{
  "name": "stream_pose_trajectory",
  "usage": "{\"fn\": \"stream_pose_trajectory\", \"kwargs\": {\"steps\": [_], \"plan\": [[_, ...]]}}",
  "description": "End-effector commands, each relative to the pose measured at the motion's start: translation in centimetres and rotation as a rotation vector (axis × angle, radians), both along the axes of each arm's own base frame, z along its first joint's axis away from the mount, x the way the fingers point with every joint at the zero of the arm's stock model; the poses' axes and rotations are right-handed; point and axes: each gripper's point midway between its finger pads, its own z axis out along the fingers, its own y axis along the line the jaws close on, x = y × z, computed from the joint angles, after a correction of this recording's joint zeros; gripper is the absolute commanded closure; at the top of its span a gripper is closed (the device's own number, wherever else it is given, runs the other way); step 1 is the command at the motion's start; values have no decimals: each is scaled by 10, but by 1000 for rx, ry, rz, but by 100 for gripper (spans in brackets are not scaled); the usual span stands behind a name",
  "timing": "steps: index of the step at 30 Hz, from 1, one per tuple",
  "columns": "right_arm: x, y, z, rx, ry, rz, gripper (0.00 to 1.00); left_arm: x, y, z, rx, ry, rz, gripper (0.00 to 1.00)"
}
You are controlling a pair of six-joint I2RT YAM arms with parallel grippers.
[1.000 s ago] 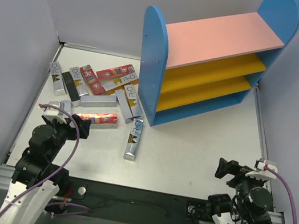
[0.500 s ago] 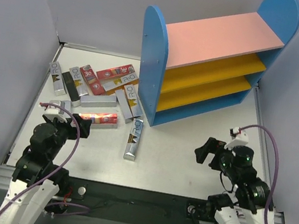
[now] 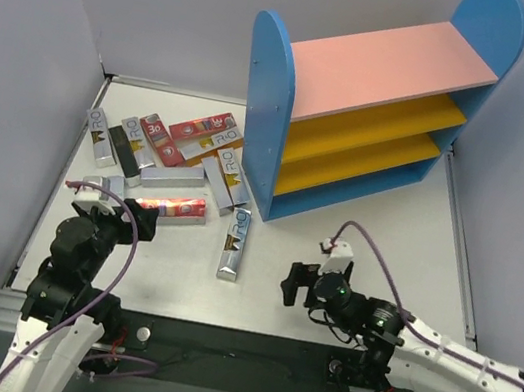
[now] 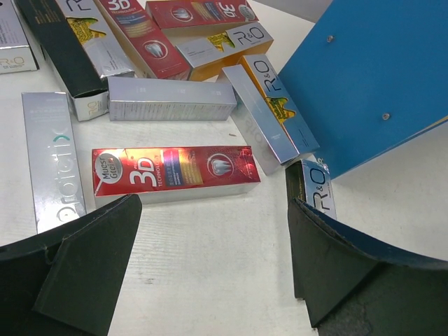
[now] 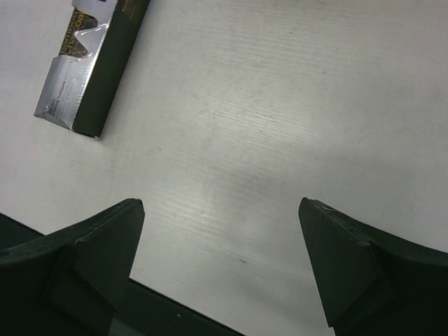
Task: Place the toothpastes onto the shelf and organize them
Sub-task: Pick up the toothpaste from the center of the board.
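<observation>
Several toothpaste boxes lie flat on the table left of the shelf [image 3: 356, 121]: a silver and red heap [image 3: 174, 145], a red box [image 3: 171, 207] and a lone silver box [image 3: 233, 243]. My left gripper [image 3: 136, 220] is open and empty, just in front of the red box [image 4: 175, 171]. My right gripper [image 3: 295, 285] is open and empty, low over bare table, right of the lone silver box [image 5: 91, 70]. The shelf's boards hold nothing. Its blue side panel [image 4: 371, 77] shows in the left wrist view.
Grey walls close in the table on the left, back and right. A dark gap [image 3: 235, 349] runs along the table's near edge between the arm bases. Purple cables loop over both arms.
My right arm has swung out from the near right corner to the left, low over the table toward the lone silver box. My left arm has barely moved.
</observation>
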Motion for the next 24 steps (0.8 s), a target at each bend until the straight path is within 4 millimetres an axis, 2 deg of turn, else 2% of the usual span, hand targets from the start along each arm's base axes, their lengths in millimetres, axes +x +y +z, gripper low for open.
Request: {"fn": "stream_pose_trajectory", "kwargs": {"steps": [1,2,3,4,5,7,8,9,10,12,17,19,20,21,23,24], "plan": [[26,41,40,71,-260,-127,0,-1,4,22,-15,-56,23,3],[28,46,31,12,-273,-137,0,0,4,22,-14,-54,24,3],[29,63,43,44,-292,-130,0,0,5,21,-13,-51,29,3],[24,75,44,38,-303,-104,0,1,5,20,-11,-43,27,3],[24,83,35,-14,-313,-95,0,1,6,19,-10,-39,32,3],[25,111,49,23,-343,-81,0,2,5,17,-7,-27,30,3],[22,121,39,-14,-343,-63,0,2,5,17,-7,-24,27,3],[23,128,40,-23,-352,-68,0,2,4,15,-6,-19,26,3],[24,142,50,2,-351,-80,0,2,4,15,-5,-13,26,3],[25,150,36,-68,-339,-82,0,3,4,14,-2,-6,24,3],[30,178,25,-97,-334,-101,3,3,3,10,4,20,20,3],[32,181,22,-124,-334,-115,5,4,4,8,8,30,28,3],[32,179,9,-179,-330,-113,5,4,4,8,8,28,30,3],[34,187,14,-160,-329,-133,7,4,6,8,9,28,36,3],[36,187,2,-217,-330,-141,8,4,6,8,10,29,36,3],[37,192,3,-210,-329,-151,8,4,6,7,11,32,36,3]]}}
